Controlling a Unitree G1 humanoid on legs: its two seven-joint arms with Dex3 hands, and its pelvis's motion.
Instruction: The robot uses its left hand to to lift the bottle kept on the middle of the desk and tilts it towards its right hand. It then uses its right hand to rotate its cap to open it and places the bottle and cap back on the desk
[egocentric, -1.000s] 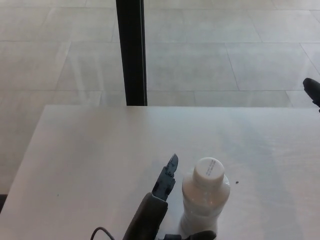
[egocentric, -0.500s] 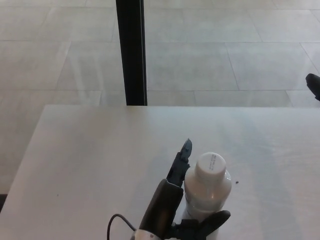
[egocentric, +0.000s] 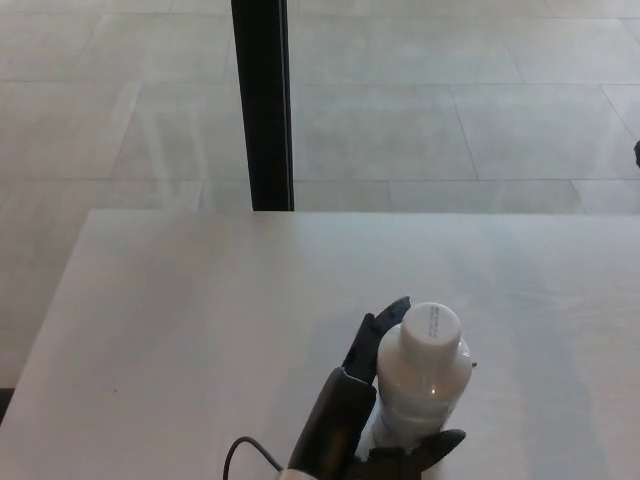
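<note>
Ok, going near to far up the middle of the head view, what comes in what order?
Left hand gripping the white bottle → bottle cap → bare desk → black post beyond the desk's far edge, standing on the tiled floor.

Bottle (egocentric: 423, 385) upright on desk (egocentric: 200, 320), near front edge, right of centre; left hand (egocentric: 365, 420) around it; post (egocentric: 262, 100) behind desk.

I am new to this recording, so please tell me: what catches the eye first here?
First the white bottle with its white cap, near the desk's front edge, with the left hand wrapped around it. Next comes the black post rising behind the desk.
</note>
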